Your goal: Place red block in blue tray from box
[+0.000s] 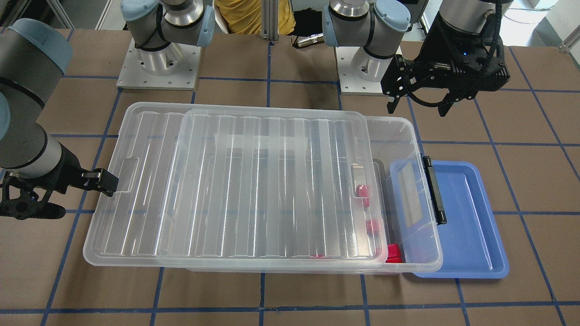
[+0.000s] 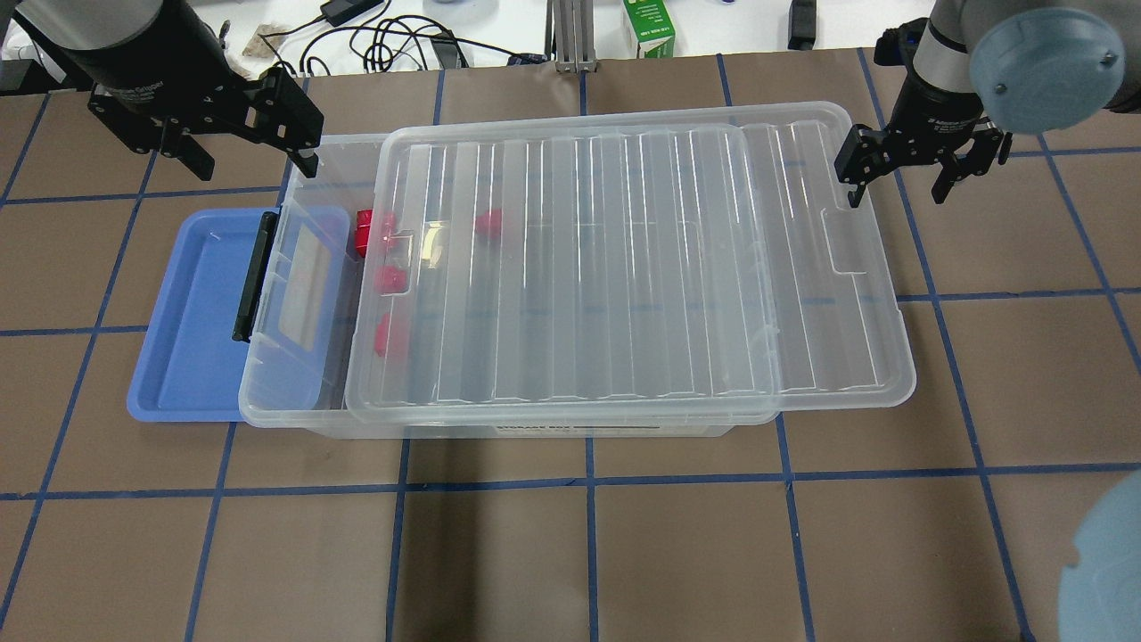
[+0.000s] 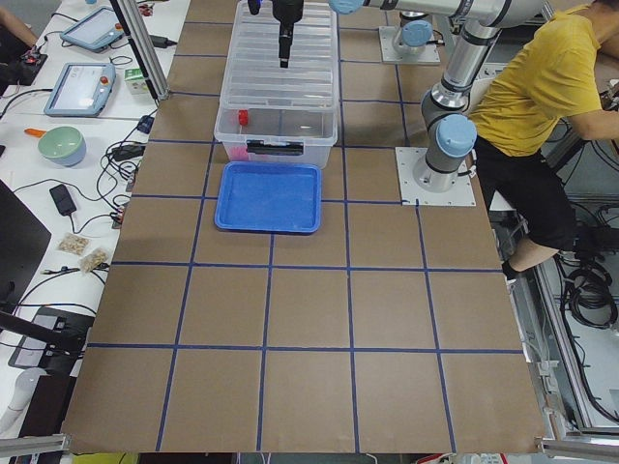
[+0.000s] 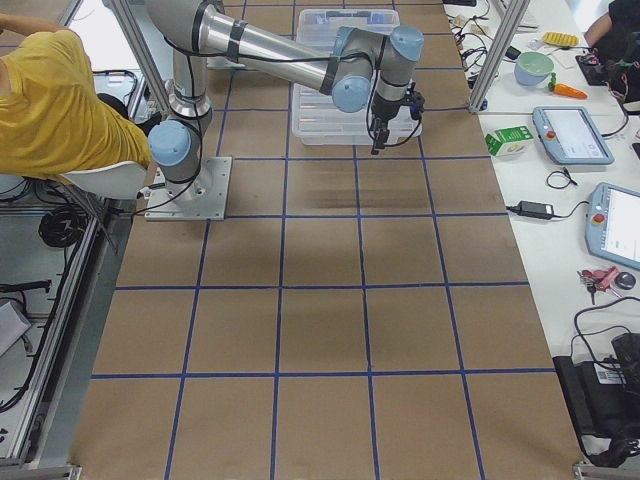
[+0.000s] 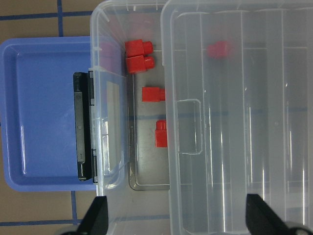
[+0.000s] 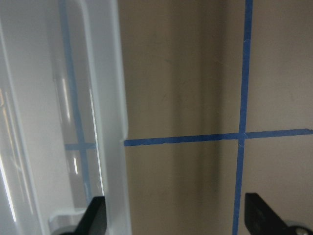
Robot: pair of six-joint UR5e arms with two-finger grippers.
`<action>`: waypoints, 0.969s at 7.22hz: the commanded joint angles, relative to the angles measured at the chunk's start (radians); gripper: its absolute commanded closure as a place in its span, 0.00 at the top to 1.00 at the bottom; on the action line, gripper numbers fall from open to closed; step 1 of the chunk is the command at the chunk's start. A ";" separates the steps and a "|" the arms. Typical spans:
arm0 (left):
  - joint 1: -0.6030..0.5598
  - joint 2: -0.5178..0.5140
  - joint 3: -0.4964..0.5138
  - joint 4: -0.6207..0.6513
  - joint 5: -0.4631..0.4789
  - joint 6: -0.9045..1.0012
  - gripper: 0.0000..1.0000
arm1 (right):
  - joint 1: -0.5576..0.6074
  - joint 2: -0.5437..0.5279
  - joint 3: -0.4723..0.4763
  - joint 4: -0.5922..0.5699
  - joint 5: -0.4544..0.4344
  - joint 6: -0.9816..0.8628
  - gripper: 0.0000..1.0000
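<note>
The clear box (image 2: pixel 294 406) lies across the table. Its ribbed lid (image 2: pixel 624 267) is slid toward my right, so the left end is uncovered. Several red blocks (image 5: pixel 141 63) lie inside at that end; some (image 2: pixel 488 223) are under the lid. The blue tray (image 2: pixel 192 303) is empty and sits partly under the box's latch end (image 5: pixel 83 125). My left gripper (image 2: pixel 254 168) is open and empty above the box's far left corner. My right gripper (image 2: pixel 898 192) is open and empty at the lid's right end, with one finger by the lid rim (image 6: pixel 105 98).
Brown table with a blue tape grid. The arm bases (image 1: pixel 158 63) stand behind the box. A person in yellow (image 3: pixel 527 106) sits beside the robot. Cables, a green carton (image 2: pixel 649 27) and tablets lie along the far table edge.
</note>
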 commanded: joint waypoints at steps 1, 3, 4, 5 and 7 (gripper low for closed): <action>-0.001 -0.002 -0.002 0.000 0.000 0.000 1.00 | -0.031 -0.001 -0.001 0.000 -0.029 -0.062 1.00; -0.001 -0.002 -0.002 0.000 0.000 0.000 1.00 | -0.068 -0.002 -0.002 0.002 -0.031 -0.099 1.00; -0.002 -0.002 -0.002 0.000 0.000 0.000 1.00 | -0.083 -0.002 -0.001 0.000 -0.031 -0.130 1.00; -0.002 -0.002 -0.003 0.000 0.000 0.000 1.00 | -0.088 -0.002 -0.001 0.002 -0.031 -0.132 1.00; -0.007 -0.005 -0.005 0.000 0.002 -0.002 1.00 | -0.095 -0.002 -0.001 0.000 -0.032 -0.135 1.00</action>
